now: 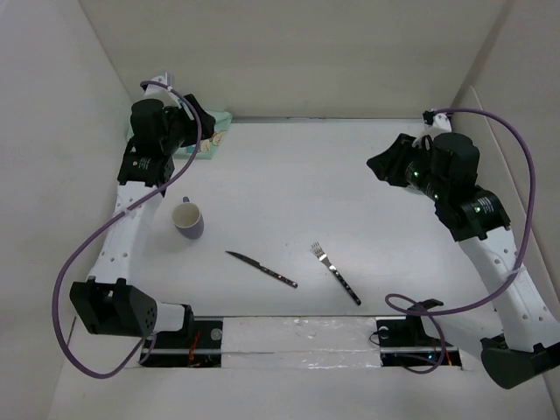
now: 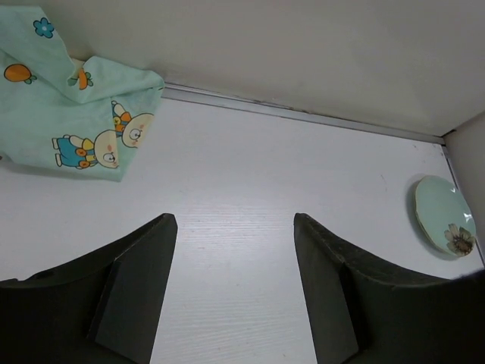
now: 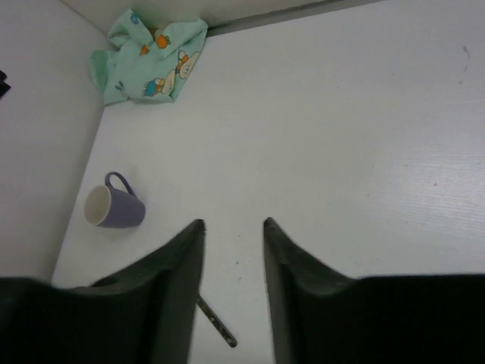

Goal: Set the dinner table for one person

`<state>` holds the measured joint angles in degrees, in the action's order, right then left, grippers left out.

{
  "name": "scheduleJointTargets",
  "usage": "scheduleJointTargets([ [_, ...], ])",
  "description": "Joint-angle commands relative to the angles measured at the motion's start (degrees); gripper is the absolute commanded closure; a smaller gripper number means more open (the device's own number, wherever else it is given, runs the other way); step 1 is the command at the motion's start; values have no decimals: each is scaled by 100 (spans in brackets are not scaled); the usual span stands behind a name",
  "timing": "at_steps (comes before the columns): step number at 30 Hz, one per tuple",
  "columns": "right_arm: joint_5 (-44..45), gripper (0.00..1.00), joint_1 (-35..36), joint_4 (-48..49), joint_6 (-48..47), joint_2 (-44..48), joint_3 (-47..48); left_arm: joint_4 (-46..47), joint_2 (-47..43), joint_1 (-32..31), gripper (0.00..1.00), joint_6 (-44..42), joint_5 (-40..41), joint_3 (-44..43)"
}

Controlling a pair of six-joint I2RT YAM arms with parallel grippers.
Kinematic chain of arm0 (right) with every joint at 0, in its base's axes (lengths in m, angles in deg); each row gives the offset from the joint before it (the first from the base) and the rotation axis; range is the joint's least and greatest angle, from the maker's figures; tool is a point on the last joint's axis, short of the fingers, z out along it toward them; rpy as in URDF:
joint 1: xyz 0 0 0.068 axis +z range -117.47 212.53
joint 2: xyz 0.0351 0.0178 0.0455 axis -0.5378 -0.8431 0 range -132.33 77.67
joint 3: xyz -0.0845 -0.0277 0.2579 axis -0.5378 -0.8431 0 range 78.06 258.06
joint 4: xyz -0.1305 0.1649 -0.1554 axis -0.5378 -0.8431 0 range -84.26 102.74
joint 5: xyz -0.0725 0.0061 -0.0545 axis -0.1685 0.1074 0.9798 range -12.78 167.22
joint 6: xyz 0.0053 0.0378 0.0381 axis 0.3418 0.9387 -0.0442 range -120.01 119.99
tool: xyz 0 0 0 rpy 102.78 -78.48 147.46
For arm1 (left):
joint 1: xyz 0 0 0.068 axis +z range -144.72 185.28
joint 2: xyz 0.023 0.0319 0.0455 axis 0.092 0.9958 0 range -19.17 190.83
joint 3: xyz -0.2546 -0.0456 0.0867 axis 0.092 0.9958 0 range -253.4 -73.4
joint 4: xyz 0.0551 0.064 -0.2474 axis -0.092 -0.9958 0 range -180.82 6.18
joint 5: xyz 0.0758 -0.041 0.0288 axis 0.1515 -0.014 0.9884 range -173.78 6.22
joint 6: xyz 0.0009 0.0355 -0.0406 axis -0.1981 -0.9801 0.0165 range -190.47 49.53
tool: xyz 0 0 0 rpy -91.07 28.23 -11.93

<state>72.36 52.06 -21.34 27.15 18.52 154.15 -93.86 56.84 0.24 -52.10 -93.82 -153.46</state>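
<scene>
- Mint-green placemat (image 2: 76, 114) lies crumpled at 11 o'clock; left tool (image 2: 235, 220), spread and empty, hangs there, likely to fetch it.
- Right tool (image 3: 233, 224): parted, empty, 2 o'clock.

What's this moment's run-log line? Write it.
left gripper open, empty | right gripper open, empty | placemat crumpled, far-left corner | mug, knife, fork loose on dinner table | plate by right wall | nothing set yet

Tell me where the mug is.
In the top view the mug sits on the table's left side, beside the left arm, with the knife its nearest neighbour to the right.
</scene>
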Motion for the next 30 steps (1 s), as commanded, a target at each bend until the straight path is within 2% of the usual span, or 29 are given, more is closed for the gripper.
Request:
scheduleJointTargets([
  [1,-287,67,-46,139,-62,27,38,205,-43,29,40,70,107,-176],
  [2,-452,78,-46,183,-53,36,-15,178,45,29,44,1,160,-273],
  [3,-585,97,-46,227,0,27,-68,161,263,29,49,-35,317,-370],
  [4,-786,100,-46,297,52,10,-173,65,596,29,66,-201,623,-597],
  [5,-858,100,-46,332,53,-17,-217,-58,599,29,77,-281,626,-817],
  [6,-902,100,-46,376,96,-26,-287,-233,1052,29,89,-325,1218,-1367],
  [7,-955,100,-46,437,97,-43,-340,-566,1300,29,97,-369,1476,-1616],
  [8,-964,100,-46,455,97,-78,-384,-734,1564,29,100,-378,1679,-1923],
  [9,-946,100,-46,464,97,-87,-394,-910,2097,29,100,-439,2038,-2205],
  [11,-859,100,7,473,71,-105,-359,-1350,2619,29,100,-475,2365,-2996],
  [12,-832,100,7,464,53,-131,-341,-1473,3143,29,97,-492,2671,-3251],
  [13,-806,100,7,456,35,-149,-332,-1709,3392,29,90,-475,2840,-3663],
  [14,-762,100,7,464,18,-166,-341,-1781,3612,29,78,-431,2954,-3832],
  [16,-744,100,60,456,18,-280,-332,-1939,4166,82,69,-230,2947,-4183],
  [17,-735,100,112,386,-17,-411,-236,-1853,4542,143,54,-46,2781,-4272],
  [18,-718,100,113,385,-17,-413,-235,-1852,4546,143,50,-44,2780,-4273],
  [21,-648,100,165,385,-35,-526,-192,-1808,5037,266,41,218,2438,-4536],
  [24,-630,97,218,333,-53,-676,-148,-1939,5485,319,39,377,2147,-4827],
  [25,-621,92,270,315,-61,-711,-148,-1923,5556,319,39,413,2103,-4810],
  [26,-630,82,271,315,-70,-737,-156,-1896,5678,319,36,413,2094,-4748],
  [29,-604,65,323,341,-44,-799,-244,-1852,5994,319,34,413,2024,-4783],
  [30,-612,62,393,359,-44,-799,-253,-1887,6066,319,34,430,1980,-4818],
])
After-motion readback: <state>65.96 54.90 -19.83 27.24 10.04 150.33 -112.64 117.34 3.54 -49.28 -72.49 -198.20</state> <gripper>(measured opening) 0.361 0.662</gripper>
